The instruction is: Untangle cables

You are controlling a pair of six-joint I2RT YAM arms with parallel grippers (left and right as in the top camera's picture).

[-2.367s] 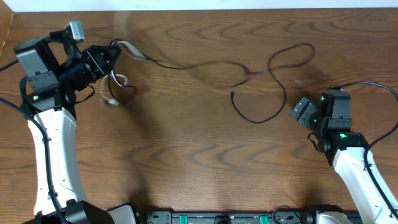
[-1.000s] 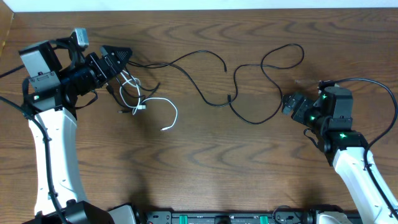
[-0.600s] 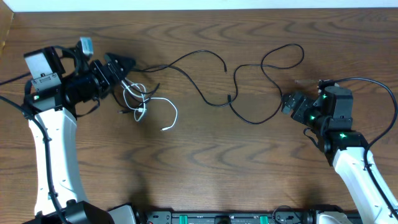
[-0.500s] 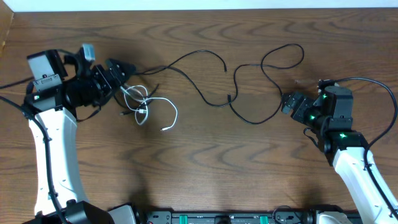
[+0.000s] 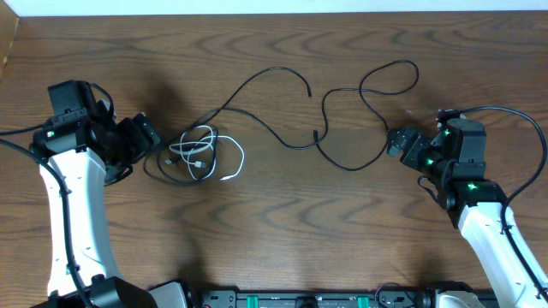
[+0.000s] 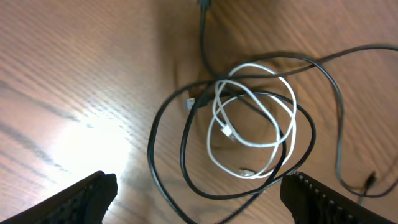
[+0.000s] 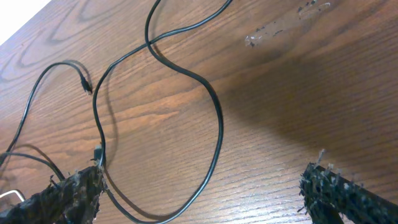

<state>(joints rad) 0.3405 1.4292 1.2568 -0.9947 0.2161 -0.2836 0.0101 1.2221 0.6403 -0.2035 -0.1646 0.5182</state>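
The cables lie on the wooden table [image 5: 282, 239]. A white cable [image 5: 242, 156] is coiled together with black loops [image 5: 167, 171] just right of my left gripper [image 5: 147, 139], which is open and holds nothing. In the left wrist view the white cable [image 6: 258, 65] and the black loops [image 6: 152, 149] lie ahead of and between the spread fingers of the left gripper [image 6: 205, 211]. A long black cable [image 5: 257, 79] runs right to more loops [image 5: 351, 168]. My right gripper [image 5: 396, 144] is open beside them. In the right wrist view a black loop [image 7: 219, 121] lies ahead of the right gripper [image 7: 205, 208].
The table's far edge [image 5: 274, 12] meets a white surface along the top. The arms' own thicker black wires [image 5: 13, 141] run by the right arm [image 5: 514, 118] and the left arm. Equipment [image 5: 300, 299] lines the near edge.
My left gripper has let go of the cables and drawn back to the left. The white and black bundle now lies coiled flat on the table. The right arm has moved slightly to the left.
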